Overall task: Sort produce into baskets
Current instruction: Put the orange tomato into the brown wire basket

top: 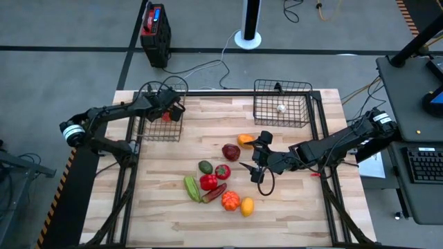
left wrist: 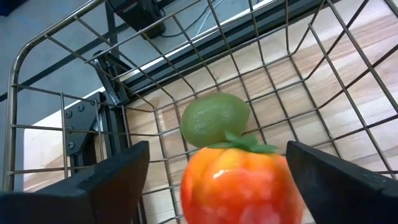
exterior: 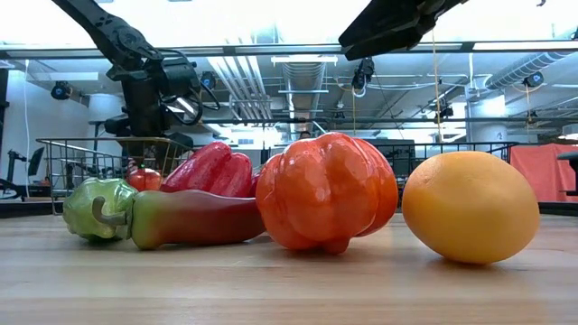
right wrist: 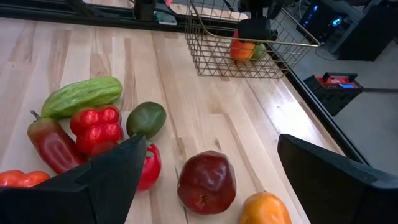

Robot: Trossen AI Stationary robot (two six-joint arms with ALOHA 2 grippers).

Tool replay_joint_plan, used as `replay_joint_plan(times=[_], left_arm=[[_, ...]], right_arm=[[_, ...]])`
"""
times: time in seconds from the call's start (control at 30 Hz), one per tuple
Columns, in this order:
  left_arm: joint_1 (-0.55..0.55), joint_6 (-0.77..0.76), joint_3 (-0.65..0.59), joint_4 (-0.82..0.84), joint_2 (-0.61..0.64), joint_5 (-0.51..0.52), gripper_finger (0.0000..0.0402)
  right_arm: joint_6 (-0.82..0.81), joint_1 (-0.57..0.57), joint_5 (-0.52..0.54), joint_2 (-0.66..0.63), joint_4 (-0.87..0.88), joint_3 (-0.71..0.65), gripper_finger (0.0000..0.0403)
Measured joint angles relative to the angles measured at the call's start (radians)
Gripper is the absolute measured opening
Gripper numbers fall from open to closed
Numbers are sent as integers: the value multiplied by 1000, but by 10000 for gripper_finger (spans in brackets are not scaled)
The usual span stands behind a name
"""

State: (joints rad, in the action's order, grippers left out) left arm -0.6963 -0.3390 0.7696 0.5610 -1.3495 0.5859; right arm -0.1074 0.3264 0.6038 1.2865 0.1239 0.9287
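Release is done: left hand point(left wrist: 211, 180), fingers spread, hovers over the red-orange toy tomato point(left wrist: 239, 180) inside the left black wire-mesh basket point(top: 160, 128); lift straight up, clear of the mesh.

Right hand point(right wrist: 208, 180), open and empty, waits above the dark maroon toy fruit point(right wrist: 206, 181) mid-counter.

Orange-red tomato point(left wrist: 239, 177) and green lime point(left wrist: 213, 118) lie in a black wire basket point(left wrist: 50, 124).

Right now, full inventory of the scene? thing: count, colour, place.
baskets: 2, black wire; left basket at table's far-left, right basket at far-right
tomato: 1, orange-red, in left basket between the open left gripper's fingers
lime: 1, green, left basket
small white piece: 1, right basket
loose produce: about 9, red, green, orange, yellow, maroon; table centre
table: 1, light wood
black box with red top: 1, floor beyond table
left gripper: open, inside left basket
right gripper: open, above maroon piece
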Motion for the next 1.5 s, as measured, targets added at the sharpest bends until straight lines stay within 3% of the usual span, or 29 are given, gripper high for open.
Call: replay_joint_plan(times=[0.17,0.33,0.5,0.7,0.93,0.97,1.13,1.5], left_arm=[[1,31,6,9,43,-58,377],[1,47,36,27,117,-53,378],[0,109,74,46,146,-69,348],[-7,213,105,69,121,-155,243],[-74,224,101,93,100,-325,33],[-87,226,101,93,99,-346,17],[-132,238,99,116,97,-360,25],[-163,245,65,109,97,-360,1]], right_arm=[[-5,0,0,0,0,0,357],[-3,0,0,0,0,0,357],[0,0,0,0,0,0,357],[3,0,0,0,1,0,357],[-3,0,-1,0,7,-1,357],[-3,0,-1,0,8,-1,357],[-6,0,-1,0,19,-1,357],[-14,0,-1,0,30,-1,357]])
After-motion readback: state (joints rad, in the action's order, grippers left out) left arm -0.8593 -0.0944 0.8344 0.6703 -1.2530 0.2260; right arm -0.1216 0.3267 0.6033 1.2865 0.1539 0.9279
